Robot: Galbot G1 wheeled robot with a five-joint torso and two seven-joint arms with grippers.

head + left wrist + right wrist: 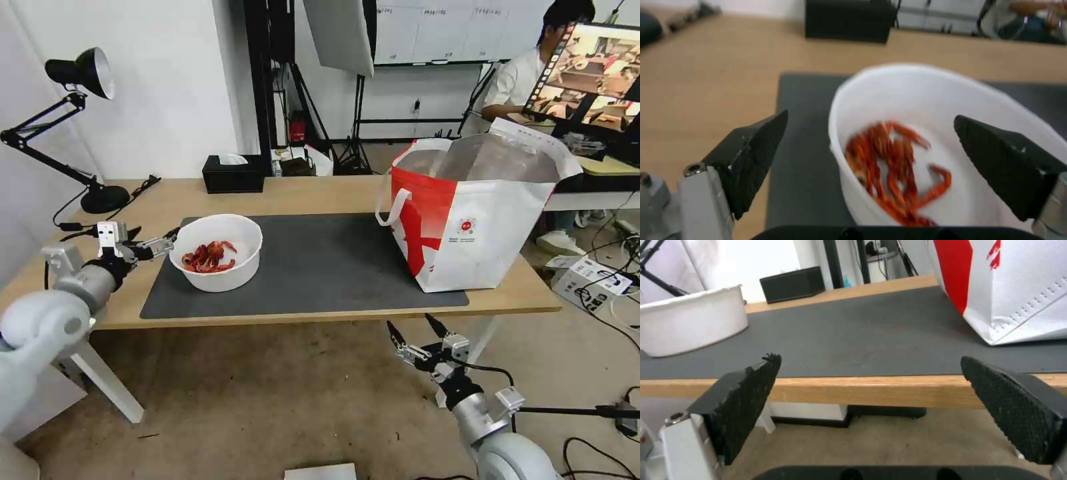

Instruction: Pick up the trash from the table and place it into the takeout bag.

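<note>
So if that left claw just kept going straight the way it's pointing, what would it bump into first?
Most likely the white bowl. The left gripper hangs open right beside its rim, aimed at it; in the left wrist view the rim sits between the two fingers. Depth is hard to judge, but nothing lies between.

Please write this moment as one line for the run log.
left end effector: open, beside bowl rim | right end effector: open, below table edge | bowl: on mat, shells inside | takeout bag: upright, open

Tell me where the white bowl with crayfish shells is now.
In the head view the white bowl sits on the left end of the dark mat, just beside the open left gripper, far from the takeout bag.
</note>
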